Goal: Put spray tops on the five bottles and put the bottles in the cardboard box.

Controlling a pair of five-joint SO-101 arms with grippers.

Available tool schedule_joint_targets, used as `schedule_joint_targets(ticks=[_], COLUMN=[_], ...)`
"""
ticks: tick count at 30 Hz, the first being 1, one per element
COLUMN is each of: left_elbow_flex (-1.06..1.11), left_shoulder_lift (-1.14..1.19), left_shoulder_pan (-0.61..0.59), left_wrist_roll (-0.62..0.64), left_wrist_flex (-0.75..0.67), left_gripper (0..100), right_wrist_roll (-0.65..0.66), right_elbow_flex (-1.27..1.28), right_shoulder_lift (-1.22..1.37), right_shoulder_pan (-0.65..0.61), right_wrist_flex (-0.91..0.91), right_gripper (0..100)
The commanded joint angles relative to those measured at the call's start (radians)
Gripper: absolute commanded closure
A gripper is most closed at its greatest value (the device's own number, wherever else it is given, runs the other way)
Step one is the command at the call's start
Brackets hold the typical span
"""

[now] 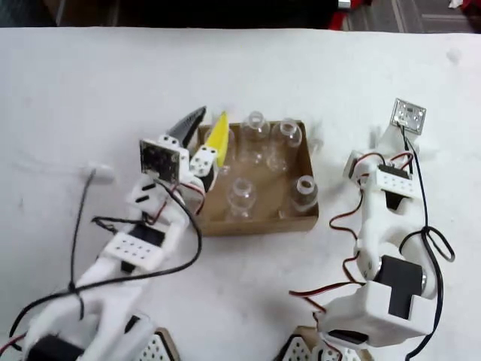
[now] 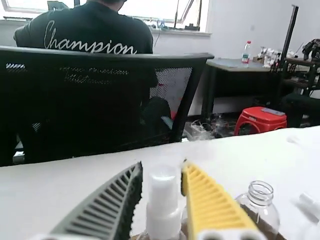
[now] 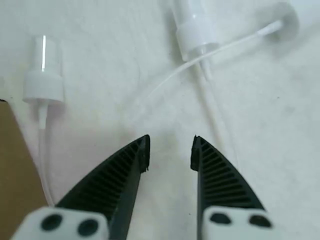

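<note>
Spray top point(image 2: 162, 197) stands upright between the jaws of the left end effector point(image 1: 212, 114), grey jaw on one side, yellow on the other. Both look slightly clear of it, as far as I can judge; whatever it sits on is hidden below the jaws. Location: far left corner of the cardboard box point(image 1: 259, 223), which stands mid-worktop point(image 1: 113, 83). Just beside it is an open-necked bottle point(image 2: 260, 200). More clear bottles point(image 1: 242, 194) stand in the box, necks bare. Right end effector point(image 3: 169, 145) hangs with jaws apart, holding nothing, over the worktop to the right of the box. Loose spray tops point(image 3: 44, 75) lie just ahead of it, dip tubes trailing. Judgement: capping is in hand, done with the bottles already boxed, and this looks like the first top being seated. Next move calls for pressing or twisting it home. The right arm then needs to pinch a loose top by its collar, tube down.
</note>
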Motion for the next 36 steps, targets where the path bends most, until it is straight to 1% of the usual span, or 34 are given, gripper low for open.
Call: schedule_joint_targets(ticks=[1,6,8,11,14,16,19,21,24,27,30,34,36], left_elbow_flex=[-0.098,-0.146,-0.152,-0.187,-0.245,-0.284,-0.328,-0.348,-0.411,-0.578,-0.806,-1.06,-1.154], left_shoulder_lift=[-0.165,-0.298,-0.38,-0.512,-0.631,-0.685,-0.696,-0.682,-0.615,-0.478,-0.274,0.064,0.22], left_shoulder_pan=[-0.065,-0.16,-0.211,-0.294,-0.384,-0.452,-0.545,-0.578,-0.611,-0.67,-0.684,-0.677,-0.676], left_wrist_roll=[0.014,0.017,0.046,0.124,0.135,0.135,0.13,0.063,-0.104,-0.253,-0.402,-0.628,-0.766], left_wrist_flex=[0.239,0.365,0.47,0.687,0.89,0.979,1.088,1.152,1.238,1.344,1.493,1.677,1.772], left_gripper=[87,88,88,88,88,88,88,88,88,90,99,96,96], right_wrist_roll=[0.008,0.008,0.008,0.008,0.008,0.008,0.008,0.008,0.008,0.008,0.008,0.008,0.008], right_elbow_flex=[-0.04,-0.04,-0.04,-0.04,-0.04,-0.04,-0.038,-0.038,-0.038,-0.038,-0.038,-0.038,-0.038], right_shoulder_lift=[-0.005,-0.005,-0.005,-0.005,-0.005,-0.005,-0.005,-0.005,-0.005,-0.005,-0.005,-0.005,-0.005], right_shoulder_pan=[-0.002,-0.002,-0.002,-0.002,-0.002,-0.002,-0.002,-0.002,-0.001,-0.001,-0.001,-0.001,-0.001], right_wrist_flex=[-0.018,-0.018,-0.018,-0.018,-0.018,-0.018,-0.018,-0.016,-0.016,-0.016,-0.016,-0.016,-0.016], right_gripper=[88.3,88.3,88.3,88.3,88.3,88.3,88.3,88.3,88.3,88.3,88.3,88.3,88.2])
